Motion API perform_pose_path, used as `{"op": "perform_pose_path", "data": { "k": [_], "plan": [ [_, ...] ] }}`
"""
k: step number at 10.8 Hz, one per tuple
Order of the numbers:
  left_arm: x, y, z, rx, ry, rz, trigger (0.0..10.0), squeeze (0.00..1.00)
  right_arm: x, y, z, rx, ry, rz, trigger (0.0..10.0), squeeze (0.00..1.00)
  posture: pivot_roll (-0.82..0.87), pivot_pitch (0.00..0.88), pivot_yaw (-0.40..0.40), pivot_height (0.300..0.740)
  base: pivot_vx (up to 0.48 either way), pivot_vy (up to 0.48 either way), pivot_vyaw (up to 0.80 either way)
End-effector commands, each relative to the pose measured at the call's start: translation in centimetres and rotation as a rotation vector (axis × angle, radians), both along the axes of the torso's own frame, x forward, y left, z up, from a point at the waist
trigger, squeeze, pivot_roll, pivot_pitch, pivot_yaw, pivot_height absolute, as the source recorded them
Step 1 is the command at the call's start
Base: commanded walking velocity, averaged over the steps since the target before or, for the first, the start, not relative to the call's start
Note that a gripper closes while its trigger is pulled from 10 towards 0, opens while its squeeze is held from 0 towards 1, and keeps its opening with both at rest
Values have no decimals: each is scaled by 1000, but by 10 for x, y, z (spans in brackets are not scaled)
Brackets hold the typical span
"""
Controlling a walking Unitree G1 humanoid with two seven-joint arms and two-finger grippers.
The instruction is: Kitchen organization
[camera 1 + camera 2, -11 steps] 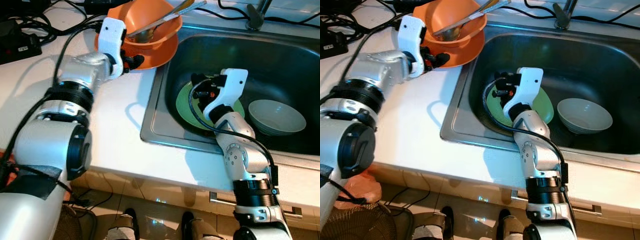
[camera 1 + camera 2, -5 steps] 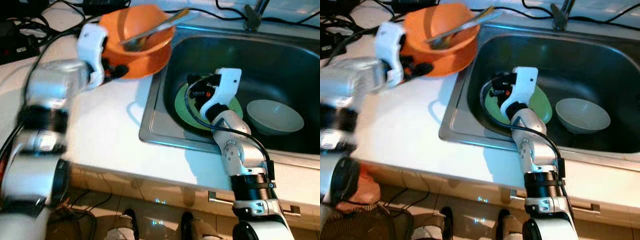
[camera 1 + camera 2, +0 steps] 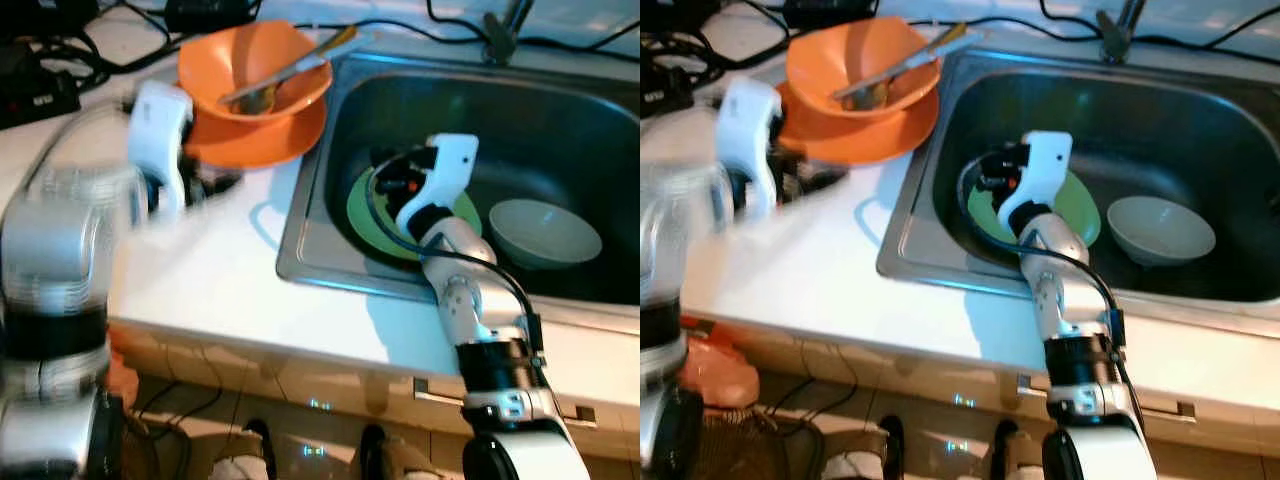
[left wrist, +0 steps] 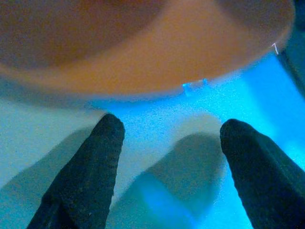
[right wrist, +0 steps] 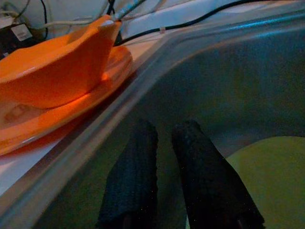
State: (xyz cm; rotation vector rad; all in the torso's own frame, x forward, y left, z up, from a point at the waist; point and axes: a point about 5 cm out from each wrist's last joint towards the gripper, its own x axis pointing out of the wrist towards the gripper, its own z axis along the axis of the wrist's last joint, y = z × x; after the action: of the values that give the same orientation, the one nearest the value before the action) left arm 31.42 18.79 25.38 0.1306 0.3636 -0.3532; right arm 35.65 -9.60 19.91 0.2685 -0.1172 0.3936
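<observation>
Left gripper [image 3: 200, 185] spread and holding nothing beside the orange dishes; right gripper [image 5: 164, 143] pinched shut in the sink [image 3: 600, 90].

Head views: I see the orange bowl [image 3: 255, 65] stacked on the orange plate [image 3: 255, 140] on the counter [image 3: 220, 270], a spoon [image 3: 290, 72] across it, handle aimed at the sink. Left wrist: fingers [image 4: 86, 176] wide, plate rim ahead. Right wrist: fingers closed above the green plate [image 5: 271, 171]. I'd grip that rim flat, slowly.
</observation>
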Motion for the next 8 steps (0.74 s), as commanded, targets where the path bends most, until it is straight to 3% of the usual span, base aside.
{"op": "perform_pose_path", "data": {
  "k": [1,3,5,8],
  "plan": [
    [-11,0,1,-12,12,8,10000,0,0,0,-18,22,65,6,10000,0,195,226,10,740,0,0,0],
    [-23,3,2,-13,-2,38,10000,0,3,0,-18,20,61,13,10000,0,210,215,-2,740,0,0,0],
    [-22,-3,15,-16,-138,66,10000,0,6,2,-19,16,61,23,10000,0,209,193,-12,740,0,0,0],
    [-15,-15,26,-2,-234,67,10000,0,8,-1,-18,12,46,21,10000,0,187,185,-18,740,0,0,0]
  ]
}}
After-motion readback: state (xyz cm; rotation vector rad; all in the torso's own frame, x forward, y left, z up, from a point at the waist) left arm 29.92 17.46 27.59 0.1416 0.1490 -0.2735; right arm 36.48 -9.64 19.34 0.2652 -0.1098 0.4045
